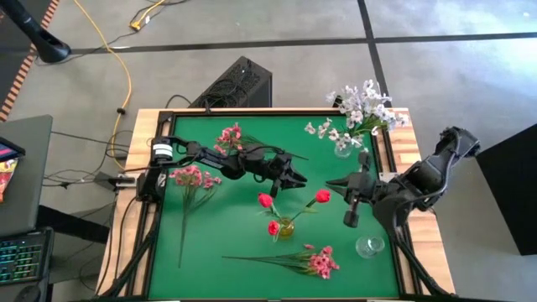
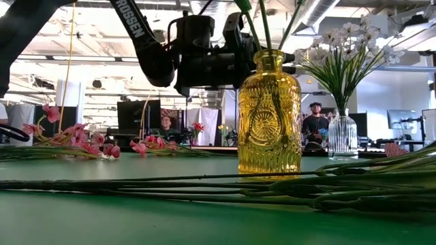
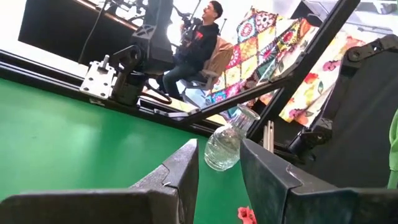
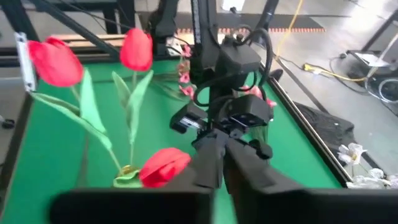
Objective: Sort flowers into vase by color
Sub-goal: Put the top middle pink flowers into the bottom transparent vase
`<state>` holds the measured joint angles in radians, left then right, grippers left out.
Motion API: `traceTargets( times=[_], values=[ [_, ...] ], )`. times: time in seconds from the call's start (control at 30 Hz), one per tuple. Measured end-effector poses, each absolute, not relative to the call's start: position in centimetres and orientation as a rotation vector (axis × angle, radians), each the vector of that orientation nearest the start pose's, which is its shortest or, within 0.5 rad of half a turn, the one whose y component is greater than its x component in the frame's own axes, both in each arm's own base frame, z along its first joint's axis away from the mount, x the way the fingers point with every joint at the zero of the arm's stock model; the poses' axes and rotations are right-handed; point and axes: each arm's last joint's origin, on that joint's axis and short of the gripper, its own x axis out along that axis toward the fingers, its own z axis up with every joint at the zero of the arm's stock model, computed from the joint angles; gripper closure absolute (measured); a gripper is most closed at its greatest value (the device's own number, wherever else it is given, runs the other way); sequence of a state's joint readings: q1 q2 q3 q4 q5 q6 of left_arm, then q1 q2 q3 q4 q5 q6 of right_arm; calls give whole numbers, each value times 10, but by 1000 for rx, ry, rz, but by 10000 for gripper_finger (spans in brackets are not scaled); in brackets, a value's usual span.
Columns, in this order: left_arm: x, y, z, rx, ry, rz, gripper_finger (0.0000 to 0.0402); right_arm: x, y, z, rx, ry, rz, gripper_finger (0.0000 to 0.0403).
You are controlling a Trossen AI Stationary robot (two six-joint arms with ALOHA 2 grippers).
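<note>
A yellow glass vase (image 1: 285, 227) (image 2: 269, 112) stands mid-table with three red tulip buds (image 1: 322, 196) (image 4: 135, 48) stuck in its neck by their stems. White sprays (image 1: 365, 105) stand in a clear vase (image 1: 341, 150) at the far right corner. Three pink sprays (image 1: 193, 176) (image 1: 231, 136) (image 1: 320, 262) lie flat on the green mat. My left gripper (image 1: 295, 178) (image 3: 219, 180) hovers open just beyond the yellow vase. My right gripper (image 1: 334, 185) (image 4: 221, 146) is shut, facing it, beside one leaning red bud (image 4: 165, 167); I see nothing between its fingers.
An empty clear vase (image 1: 369, 246) (image 3: 227, 144) stands near the table's right near corner. The near pink spray's long stems (image 2: 272, 187) stretch across the near part of the mat. A wooden frame (image 1: 138, 168) edges the table. People sit in the room beyond.
</note>
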<state>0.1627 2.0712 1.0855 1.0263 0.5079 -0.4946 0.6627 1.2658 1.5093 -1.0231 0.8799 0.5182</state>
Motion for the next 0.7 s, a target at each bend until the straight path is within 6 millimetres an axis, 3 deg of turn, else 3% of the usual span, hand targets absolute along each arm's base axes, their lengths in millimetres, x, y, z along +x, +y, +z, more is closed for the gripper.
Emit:
traceTargets(
  times=[0.03,0.1,0.27,0.43,0.7],
  values=[
    [422,55,168,-476,48,-347,297,193,121,412,-42,484,-343,375],
    [422,55,168,-483,49,-347,297,196,118,412,-34,476,-363,385],
    [422,55,168,-500,52,-348,297,199,114,411,13,491,-365,365],
    [422,55,168,-511,57,-354,297,206,116,402,12,568,-342,387],
    [422,55,168,-520,58,-352,297,220,118,396,57,596,-309,372]
  ],
)
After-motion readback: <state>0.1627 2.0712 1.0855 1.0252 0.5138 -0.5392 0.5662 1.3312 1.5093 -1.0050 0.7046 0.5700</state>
